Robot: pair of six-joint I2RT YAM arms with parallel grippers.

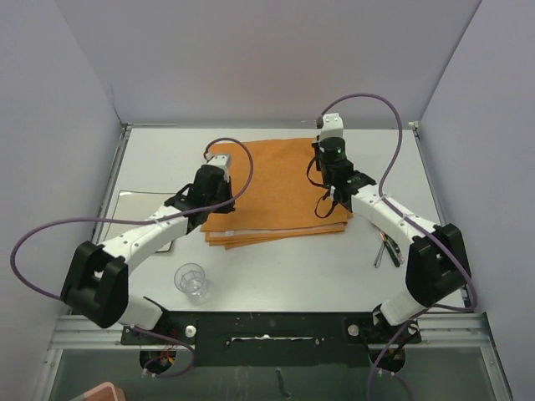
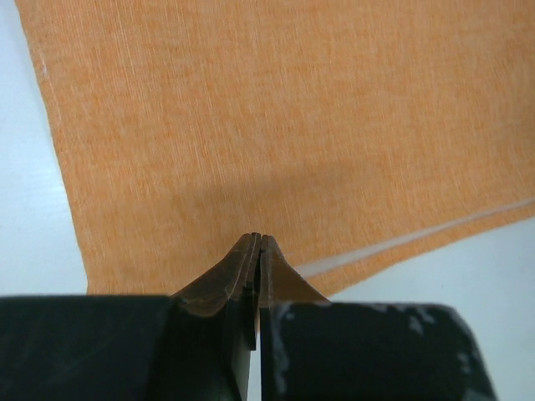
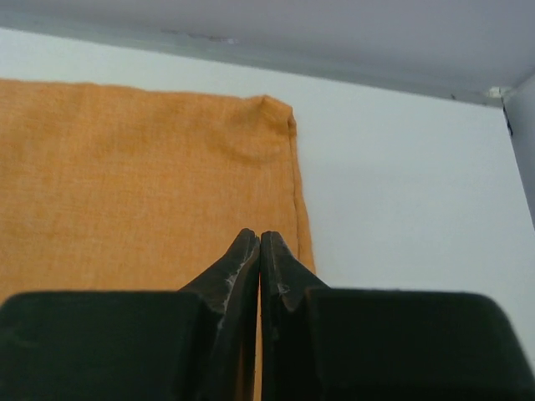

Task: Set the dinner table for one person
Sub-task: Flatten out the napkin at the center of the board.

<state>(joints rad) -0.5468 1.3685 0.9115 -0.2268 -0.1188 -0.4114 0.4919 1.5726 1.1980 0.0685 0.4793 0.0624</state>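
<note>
Pale grey tabletop [image 1: 292,271] looks rigid, fixed, nothing to grab; soft orange placemat [image 1: 280,188] probably pinches at an edge. Over it, left hand [image 2: 257,240] and right hand [image 3: 259,236] both closed, empty.

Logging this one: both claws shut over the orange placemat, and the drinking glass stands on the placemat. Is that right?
Not quite. The glass stands on the bare dinner table, nearer the arm bases than the orange placemat and apart from it, as the top view shows. The left claw and right claw are shut over the placemat.
</note>
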